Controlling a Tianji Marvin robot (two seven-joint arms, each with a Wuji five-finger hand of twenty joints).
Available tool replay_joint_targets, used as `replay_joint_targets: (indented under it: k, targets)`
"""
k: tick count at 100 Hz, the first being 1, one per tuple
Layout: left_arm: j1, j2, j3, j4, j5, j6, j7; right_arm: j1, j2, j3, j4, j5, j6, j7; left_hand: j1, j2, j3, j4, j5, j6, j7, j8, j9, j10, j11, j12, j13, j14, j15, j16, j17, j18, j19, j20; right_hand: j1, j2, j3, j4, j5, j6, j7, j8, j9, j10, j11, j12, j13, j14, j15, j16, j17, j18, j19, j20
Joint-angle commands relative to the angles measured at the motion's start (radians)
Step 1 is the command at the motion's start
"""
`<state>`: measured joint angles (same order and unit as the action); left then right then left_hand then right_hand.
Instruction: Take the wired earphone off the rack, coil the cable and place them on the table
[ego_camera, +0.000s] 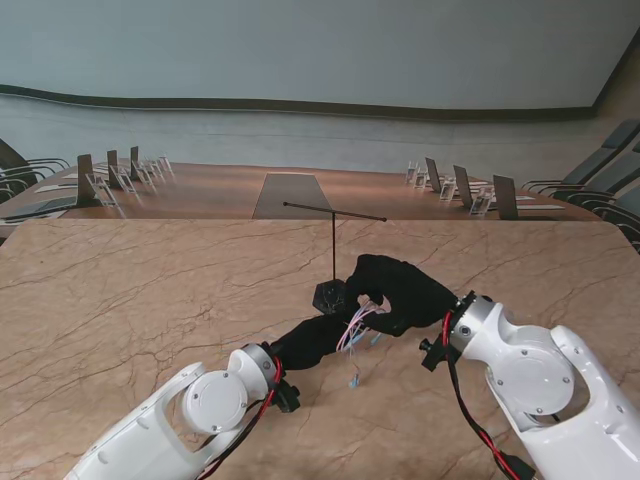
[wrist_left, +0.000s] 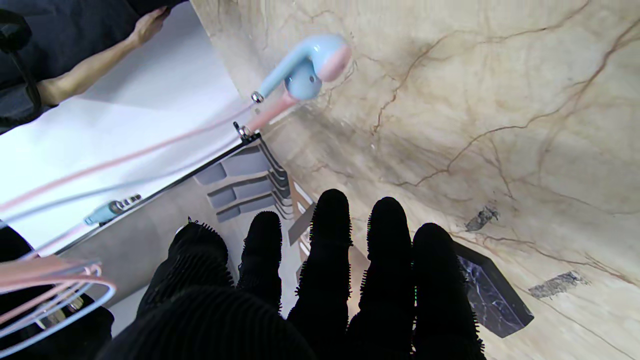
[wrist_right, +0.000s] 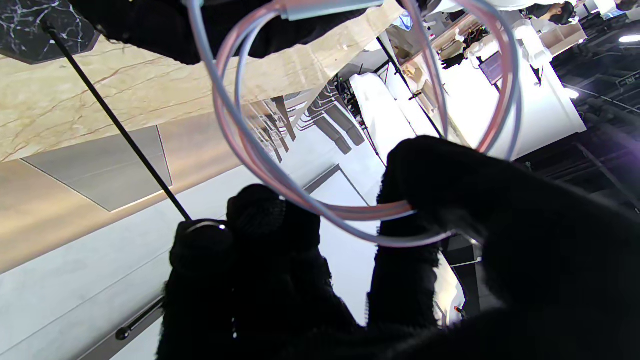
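The right hand's (ego_camera: 405, 290) fingers (wrist_right: 415, 200) pinch the pink-and-blue cable (wrist_right: 280, 170) of the wired earphone (wrist_left: 307, 65), looped in coils just near the rack's (ego_camera: 333, 250) black base. The left hand (ego_camera: 315, 340), fingers straight and slightly apart, reaches under the coils; whether it grips cannot be told. Bare marble table (ego_camera: 120, 320) stretches left and right to its edges.

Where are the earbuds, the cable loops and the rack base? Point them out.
earbuds (wrist_left: 306, 67), left wrist view, on the blue shell.
cable loops (wrist_right: 350, 212), right wrist view, on the bundled strands.
rack base (ego_camera: 330, 296), stand view, on its top.
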<state>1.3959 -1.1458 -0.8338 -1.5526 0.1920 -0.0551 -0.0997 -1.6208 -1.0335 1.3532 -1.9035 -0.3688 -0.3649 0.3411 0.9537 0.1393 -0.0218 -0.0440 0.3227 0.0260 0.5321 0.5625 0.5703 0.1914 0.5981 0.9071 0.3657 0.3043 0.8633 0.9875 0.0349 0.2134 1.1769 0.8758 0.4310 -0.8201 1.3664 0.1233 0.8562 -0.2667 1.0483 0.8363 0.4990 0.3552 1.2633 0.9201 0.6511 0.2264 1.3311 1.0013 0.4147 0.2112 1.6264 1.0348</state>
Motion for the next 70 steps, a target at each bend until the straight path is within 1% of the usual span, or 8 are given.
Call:
replay_joint_targets:
  k: [1, 6, 21, 25, 32, 39, 60, 70]
  targets:
    - [0.009, 0.003, 0.0, -0.017, 0.001, -0.006, -0.011, 0.01, -0.004, -0.01, 0.009, 0.004, 0.005, 0.003, 0.037, -0.035, -0.019, -0.022, -0.032, -0.039, 0.015, 0.001, -0.022, -0.028, 0.02, 0.017, -0.01, -0.027, 0.008, 0.019, -0.013, -0.043, 0.033, 0.024, 0.074, 0.041, 0.129, 0.042, 0.113, -0.063, 0.115, 0.016, 0.025, 0.01, 0.015, -0.01, 0.032, 0.05, 0.006, -0.004, 0.012, -0.106, 0.023, 0.02]
    - [0.01, 0.006, 0.001, -0.022, 0.002, -0.01, -0.017, 0.018, -0.004, -0.016, 0.015, 0.008, 0.009, 0.004, 0.024, -0.029, -0.023, -0.022, -0.039, -0.046, 0.012, 0.0, -0.025, -0.03, 0.017, 0.017, -0.012, -0.029, 0.003, 0.018, -0.013, -0.044, 0.025, 0.023, 0.075, 0.04, 0.128, 0.04, 0.113, -0.061, 0.116, 0.015, 0.028, 0.012, 0.015, -0.014, 0.034, 0.053, 0.007, -0.006, 0.014, -0.103, 0.024, 0.018]
    - [0.017, 0.01, 0.002, -0.034, 0.008, -0.024, -0.023, 0.033, -0.005, -0.03, 0.03, 0.015, 0.015, 0.007, 0.009, -0.025, -0.02, -0.018, -0.042, -0.042, 0.006, -0.002, -0.03, -0.026, 0.009, 0.015, -0.012, -0.03, -0.006, 0.015, -0.012, -0.044, 0.015, 0.026, 0.076, 0.04, 0.13, 0.037, 0.112, -0.059, 0.12, 0.014, 0.032, 0.014, 0.017, -0.019, 0.038, 0.055, 0.009, -0.013, 0.018, -0.1, 0.025, 0.016]
    - [0.019, 0.01, 0.003, -0.035, 0.011, -0.028, -0.02, 0.035, -0.004, -0.033, 0.033, 0.016, 0.017, 0.009, 0.0, -0.013, -0.02, -0.019, -0.044, -0.04, 0.004, -0.003, -0.033, -0.023, 0.0, 0.01, -0.013, -0.03, -0.015, 0.011, -0.011, -0.043, 0.002, 0.023, 0.077, 0.04, 0.131, 0.037, 0.112, -0.058, 0.121, 0.013, 0.032, 0.014, 0.016, -0.021, 0.038, 0.056, 0.009, -0.014, 0.018, -0.099, 0.025, 0.015]
    - [0.023, 0.009, 0.003, -0.038, 0.012, -0.033, -0.014, 0.035, -0.003, -0.035, 0.036, 0.013, 0.018, 0.012, -0.002, 0.005, -0.021, -0.025, -0.034, -0.034, 0.002, -0.007, -0.024, -0.009, -0.023, -0.013, -0.003, -0.018, -0.04, -0.008, -0.006, -0.035, -0.02, 0.015, 0.076, 0.041, 0.131, 0.037, 0.111, -0.059, 0.122, 0.013, 0.032, 0.013, 0.017, -0.022, 0.038, 0.056, 0.01, -0.016, 0.018, -0.099, 0.025, 0.014]
    - [0.027, 0.012, -0.001, -0.044, 0.012, -0.035, -0.021, 0.032, -0.003, -0.036, 0.038, 0.011, 0.021, 0.014, -0.007, 0.016, -0.025, -0.027, -0.037, -0.036, -0.004, -0.012, -0.023, -0.006, -0.036, -0.026, -0.004, -0.019, -0.052, -0.02, -0.003, -0.032, -0.034, 0.008, 0.077, 0.042, 0.131, 0.036, 0.109, -0.058, 0.123, 0.013, 0.031, 0.013, 0.016, -0.025, 0.036, 0.056, 0.009, -0.018, 0.017, -0.098, 0.024, 0.013]
    - [0.035, 0.015, -0.009, -0.049, 0.02, -0.049, -0.022, 0.024, -0.004, -0.041, 0.049, 0.007, 0.037, 0.012, -0.011, 0.022, -0.028, -0.029, -0.033, -0.038, -0.008, -0.016, -0.013, -0.011, -0.032, -0.029, 0.003, -0.019, -0.055, -0.026, -0.003, -0.032, -0.043, 0.002, 0.079, 0.044, 0.129, 0.035, 0.109, -0.055, 0.126, 0.011, 0.029, 0.014, 0.016, -0.03, 0.033, 0.058, 0.008, -0.025, 0.013, -0.096, 0.022, 0.009]
    - [0.034, 0.018, -0.008, -0.049, 0.021, -0.053, -0.029, 0.028, -0.005, -0.047, 0.059, 0.007, 0.039, 0.008, -0.02, 0.016, -0.028, -0.024, -0.031, -0.035, -0.011, -0.02, -0.015, -0.014, -0.032, -0.029, 0.0, -0.021, -0.057, -0.028, -0.003, -0.027, -0.051, -0.002, 0.081, 0.043, 0.13, 0.035, 0.108, -0.055, 0.127, 0.011, 0.03, 0.015, 0.016, -0.032, 0.034, 0.059, 0.008, -0.026, 0.013, -0.096, 0.023, 0.009]
